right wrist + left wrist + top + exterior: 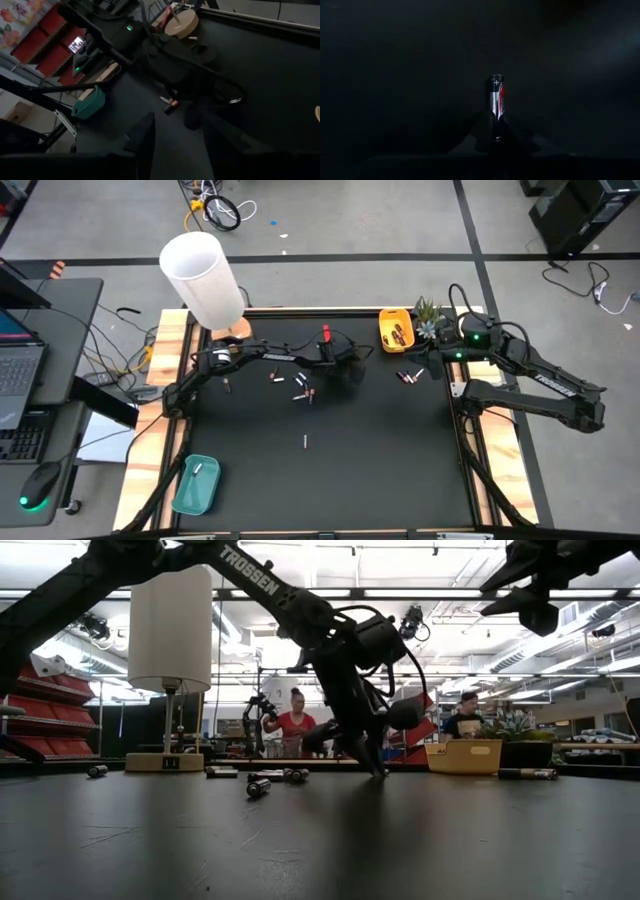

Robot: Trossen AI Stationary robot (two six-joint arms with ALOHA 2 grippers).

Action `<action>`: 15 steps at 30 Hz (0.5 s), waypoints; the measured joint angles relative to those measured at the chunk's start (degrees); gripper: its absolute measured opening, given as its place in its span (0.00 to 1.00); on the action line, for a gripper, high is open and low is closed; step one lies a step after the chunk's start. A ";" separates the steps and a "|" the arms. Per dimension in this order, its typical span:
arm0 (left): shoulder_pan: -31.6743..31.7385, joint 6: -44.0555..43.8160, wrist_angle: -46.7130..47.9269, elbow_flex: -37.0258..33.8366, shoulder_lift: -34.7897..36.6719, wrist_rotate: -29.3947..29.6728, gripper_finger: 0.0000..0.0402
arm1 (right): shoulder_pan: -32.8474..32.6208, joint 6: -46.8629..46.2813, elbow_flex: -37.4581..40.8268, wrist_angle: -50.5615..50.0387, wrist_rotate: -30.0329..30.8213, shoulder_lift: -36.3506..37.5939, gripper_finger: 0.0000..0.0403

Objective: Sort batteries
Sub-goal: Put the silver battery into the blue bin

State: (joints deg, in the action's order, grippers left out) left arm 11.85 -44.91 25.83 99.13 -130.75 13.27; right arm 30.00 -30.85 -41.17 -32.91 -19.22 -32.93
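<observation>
1. The left gripper [352, 370] is down at the black table mat [330, 470], on the side of the small yellow tray [395, 329] that faces the white lamp [203, 278].
2. In the left wrist view its dark fingers [485, 135] are clenched on one silver-and-dark battery with a red mark [496, 95], plus end pointing away from the fingers.
3. Other small cylinder batteries [300, 387] lie loose on the mat, farther from the yellow tray toward the lamp; two more [405, 376] lie just beside that tray.
4. A lone pale battery [305, 442] lies well away from the yellow tray, mid-mat.
5. A teal tray [196, 483] at the mat corner far from the yellow tray holds one pale battery.
6. The right gripper [175, 135] hangs above the mat near the yellow tray, fingers spread, empty.
</observation>
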 joint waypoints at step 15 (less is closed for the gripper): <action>-4.38 15.70 19.99 4.50 20.91 -7.96 0.08 | 0.30 2.78 0.00 -2.42 2.87 0.00 0.37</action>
State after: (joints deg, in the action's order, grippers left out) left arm 7.47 -29.21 45.83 103.63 -109.84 5.32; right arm 30.30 -28.08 -41.17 -35.33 -16.35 -32.93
